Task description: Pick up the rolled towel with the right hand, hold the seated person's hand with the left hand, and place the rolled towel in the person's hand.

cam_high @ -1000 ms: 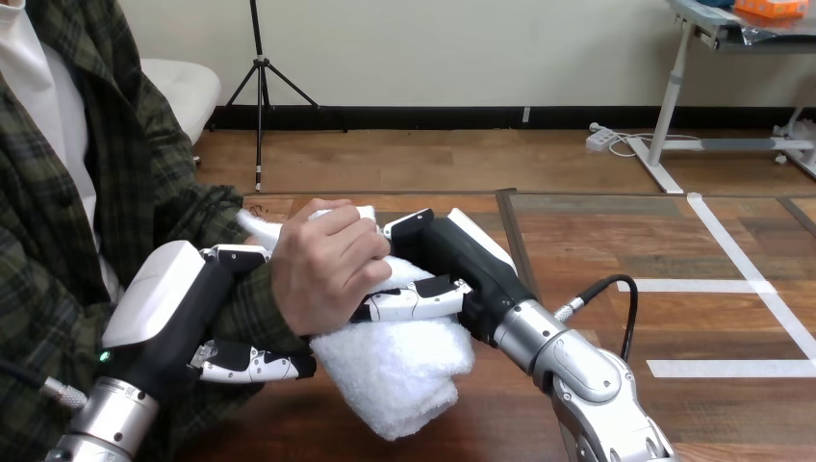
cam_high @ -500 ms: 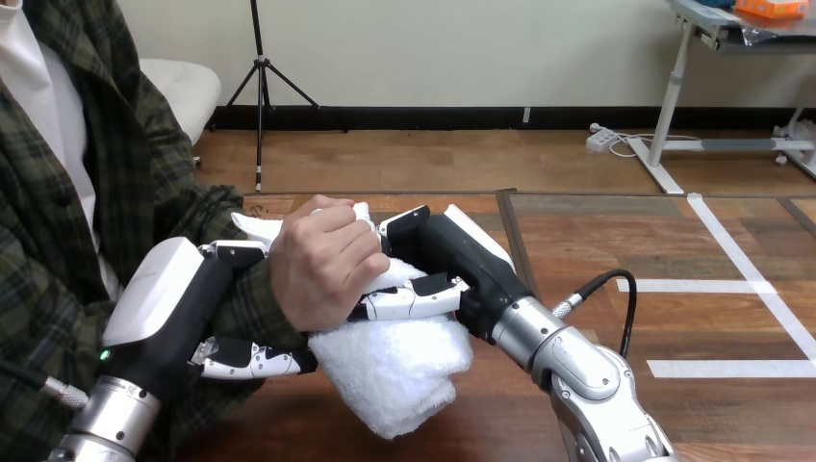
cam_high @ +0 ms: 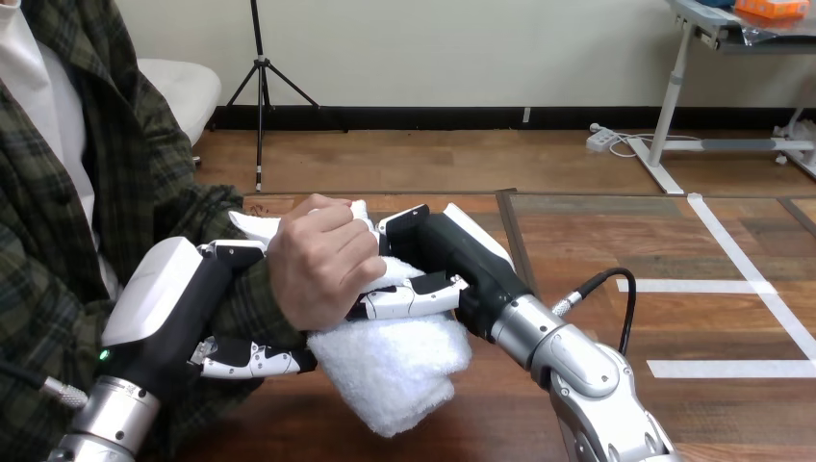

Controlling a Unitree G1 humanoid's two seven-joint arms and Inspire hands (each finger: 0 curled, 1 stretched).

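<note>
**Towel in the person's grasp, robot's release not yet made**

The task stands at its last step, the hand-over. The rolled towel (cam_high: pixel 396 364) lies in the person's hand (cam_high: pixel 322 268), whose fingers are closed over the towel's upper part. The robot's right hand (cam_high: pixel 452 258) grips the same towel from the right. Its fingers (cam_high: pixel 409 298) are curled across the cloth just below the person's knuckles, and its thumb sits above, beside the person's fingertips. So both the person and the robot have hold of it.

The left hand (cam_high: pixel 178 303) is clasped round the person's wrist (cam_high: pixel 252 306). One finger lies over the sleeve and the others curl beneath it, supporting the arm from the near side.

The towel's long axis runs on a slant. One end shows behind the person's hand at the far left, and the other, bulkier end points toward the robot and to the right. That near end hangs low over the table (cam_high: pixel 577 241); whether it touches the wood cannot be told. It also looks looser than a tight roll.

By this reading the next move is the release. The right hand needs to straighten its fingers and thumb clear of the cloth, then draw away to the right along its own forearm line, without snagging the loose near end or pulling the towel out of the person's grasp. The left hand's clasp at the wrist would steady the arm meanwhile.
</note>
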